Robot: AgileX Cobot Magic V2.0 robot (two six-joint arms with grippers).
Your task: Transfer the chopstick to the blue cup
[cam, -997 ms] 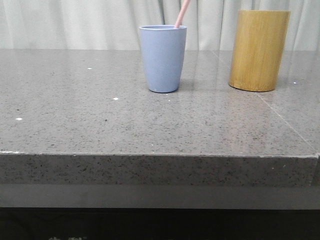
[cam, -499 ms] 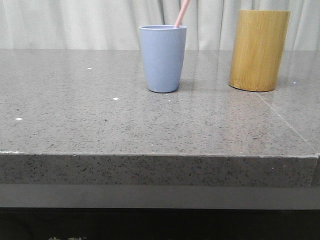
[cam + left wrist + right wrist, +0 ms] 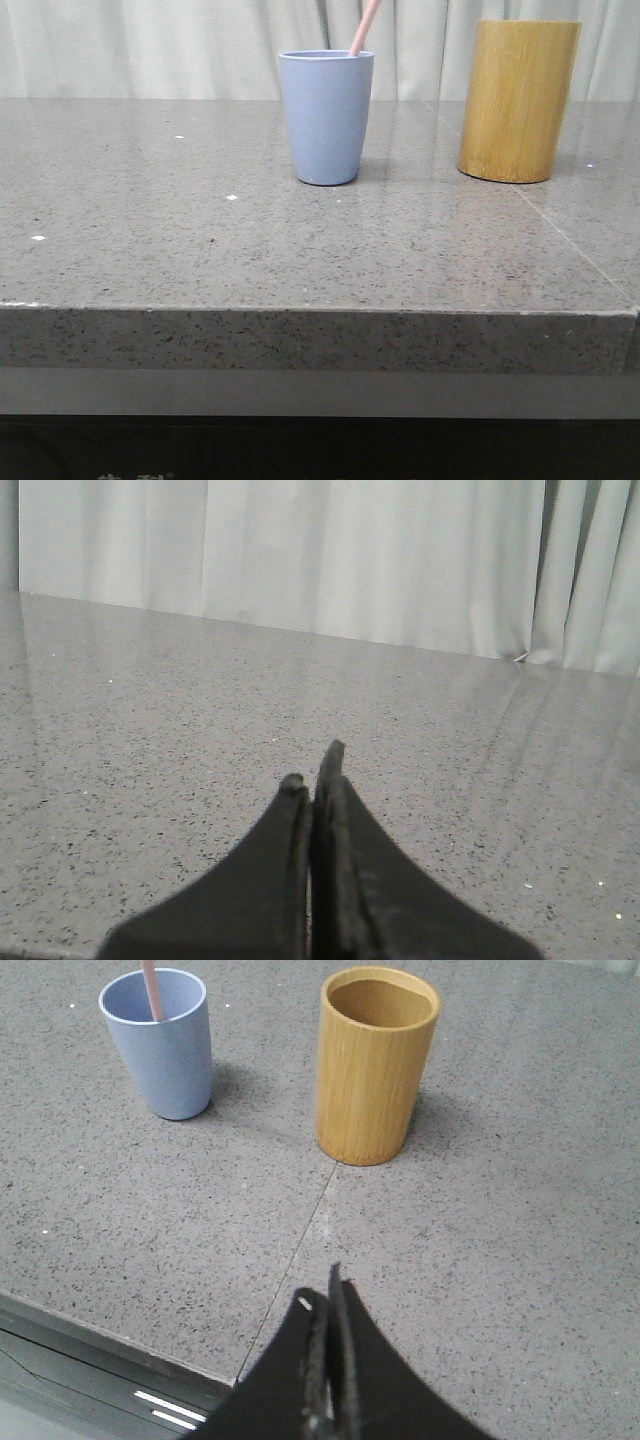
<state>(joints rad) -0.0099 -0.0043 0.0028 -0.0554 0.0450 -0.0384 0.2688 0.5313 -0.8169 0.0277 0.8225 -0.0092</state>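
Note:
The blue cup [image 3: 326, 117] stands upright on the grey stone table, mid-back in the front view. A pale pink chopstick [image 3: 364, 27] leans out of its rim to the right. The cup [image 3: 160, 1043] and the pink stick [image 3: 152, 990] inside it also show in the right wrist view. My right gripper [image 3: 327, 1295] is shut and empty, over the table's near edge, well back from the cup. My left gripper [image 3: 312, 772] is shut and empty above bare table; neither cup shows in its view. Neither gripper shows in the front view.
A taller yellow-brown bamboo cylinder [image 3: 518, 100] stands to the right of the blue cup; the right wrist view [image 3: 374, 1063] shows nothing inside it. A seam [image 3: 310, 1222] runs across the tabletop. White curtains [image 3: 150, 45] hang behind the table. The table's front edge [image 3: 300, 308] is close.

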